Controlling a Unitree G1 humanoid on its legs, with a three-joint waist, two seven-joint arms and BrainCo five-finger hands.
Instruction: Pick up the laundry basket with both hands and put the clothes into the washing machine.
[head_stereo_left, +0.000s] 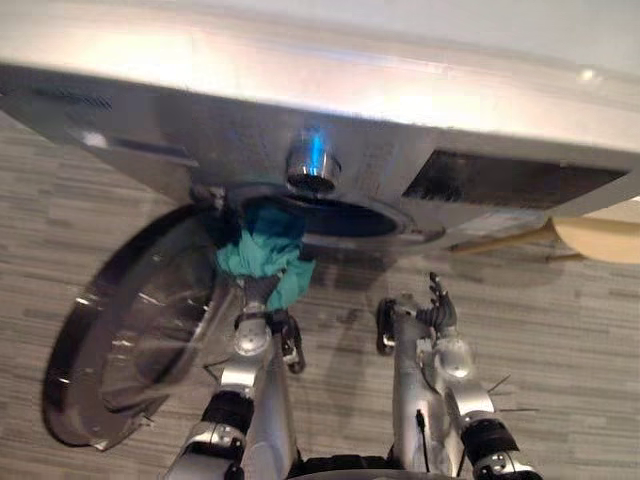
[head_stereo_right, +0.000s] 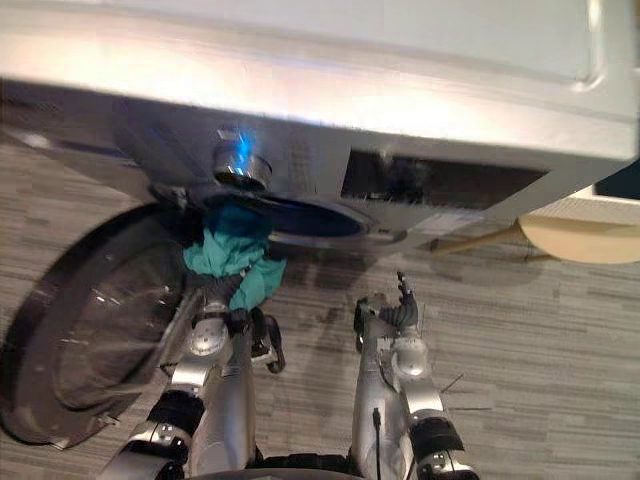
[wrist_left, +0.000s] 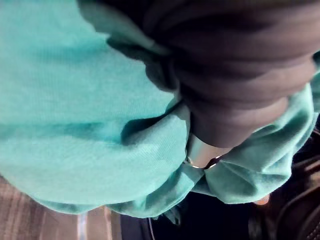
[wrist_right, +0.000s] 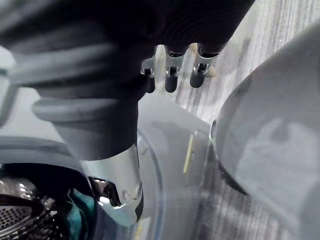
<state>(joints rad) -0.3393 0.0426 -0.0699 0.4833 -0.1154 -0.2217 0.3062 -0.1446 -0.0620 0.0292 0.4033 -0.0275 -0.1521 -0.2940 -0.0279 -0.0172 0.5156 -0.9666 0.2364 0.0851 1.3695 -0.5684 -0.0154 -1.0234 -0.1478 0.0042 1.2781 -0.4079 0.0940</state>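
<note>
The silver washing machine (head_stereo_left: 300, 90) stands in front of me with its round door (head_stereo_left: 130, 320) swung open to the left. A teal garment (head_stereo_left: 265, 255) hangs bunched at the lower left rim of the drum opening (head_stereo_left: 345, 215). My left hand (head_stereo_left: 258, 300) is just below that rim with the teal garment (wrist_left: 75, 100) wrapped over it, and its thumb (wrist_left: 202, 152) is pressed into the folds. My right hand (head_stereo_left: 438, 310) hovers over the floor to the right of the opening. Its fingers (wrist_right: 170, 75) are relaxed and hold nothing. Teal cloth (wrist_right: 82, 210) shows at the drum's mouth.
The open door takes up the floor space on the left. A pale wooden stool or chair with a rounded seat stands on the grey plank floor (head_stereo_left: 560, 330) at the right, beside the machine.
</note>
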